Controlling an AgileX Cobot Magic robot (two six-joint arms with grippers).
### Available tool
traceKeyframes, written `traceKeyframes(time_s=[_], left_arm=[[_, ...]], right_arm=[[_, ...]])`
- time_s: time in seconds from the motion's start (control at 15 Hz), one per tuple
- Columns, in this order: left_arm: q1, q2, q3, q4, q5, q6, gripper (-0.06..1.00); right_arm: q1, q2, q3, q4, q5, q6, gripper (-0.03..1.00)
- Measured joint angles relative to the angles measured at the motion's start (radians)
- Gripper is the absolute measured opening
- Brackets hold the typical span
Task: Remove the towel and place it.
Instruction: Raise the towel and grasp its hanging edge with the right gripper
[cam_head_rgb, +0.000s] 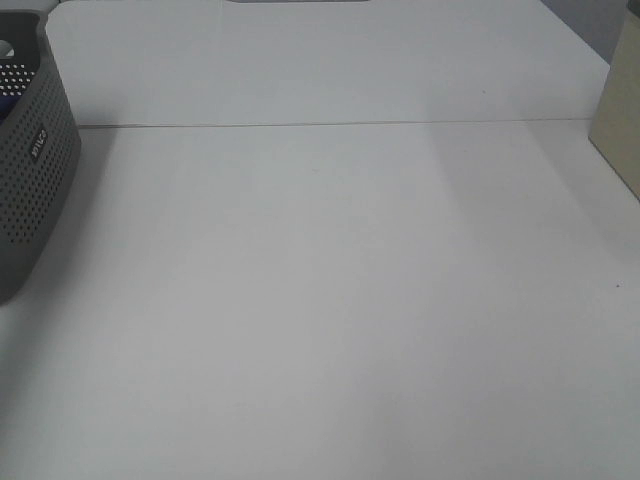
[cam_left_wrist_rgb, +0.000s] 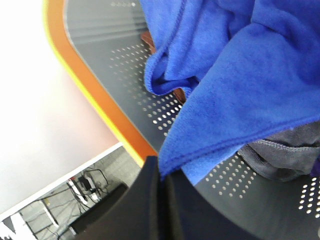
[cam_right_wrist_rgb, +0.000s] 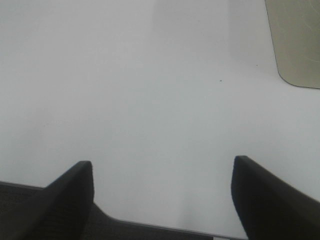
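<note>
Clamped on the hem of the towel (cam_left_wrist_rgb: 250, 75), which lies in the basket (cam_left_wrist_rgb: 90, 85), the left end effector (cam_left_wrist_rgb: 161, 172) has only a thin pinch. Lifting could slip it or drag out the grey cloth (cam_left_wrist_rgb: 285, 155) beneath. Farther off, the right end effector (cam_right_wrist_rgb: 162, 170) gapes over the worktop (cam_right_wrist_rgb: 150, 75).

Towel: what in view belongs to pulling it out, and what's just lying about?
Job: towel; left gripper, pinching its edge; basket.
Lying about: grey cloth in the basket; beige object; right gripper, open over bare table.
</note>
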Motion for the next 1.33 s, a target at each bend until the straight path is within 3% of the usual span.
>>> traceKeyframes(time_s=[0.4, 0.67, 0.73, 0.87, 1.0, 1.13, 1.33], left_arm=[[-0.164, -0.17, -0.001, 0.007, -0.026, 0.007, 0.0], [-0.302, -0.195, -0.127, 0.087, 0.003, 0.0, 0.0], [-0.372, -0.199, -0.211, 0.089, 0.034, -0.011, 0.0], [-0.424, -0.202, -0.242, 0.094, 0.038, -0.015, 0.0], [-0.491, -0.202, -0.249, 0.138, 0.036, -0.016, 0.0], [-0.555, -0.202, -0.249, 0.181, 0.02, -0.016, 0.0], [-0.665, -0.202, -0.249, 0.182, -0.088, -0.016, 0.0]], right_arm=[[0.0, 0.0, 0.0, 0.0, 0.0, 0.0, 0.76], [0.0, 0.0, 0.0, 0.005, -0.002, 0.0, 0.76], [0.0, 0.005, -0.006, 0.041, -0.042, -0.014, 0.76], [0.0, 0.061, -0.014, 0.101, -0.127, -0.068, 0.76], [0.0, 0.177, -0.015, 0.24, -0.277, -0.185, 0.76], [0.0, 0.321, -0.015, 0.409, -0.393, -0.374, 0.76], [0.0, 0.571, -0.015, 0.785, -0.509, -0.839, 0.76]])
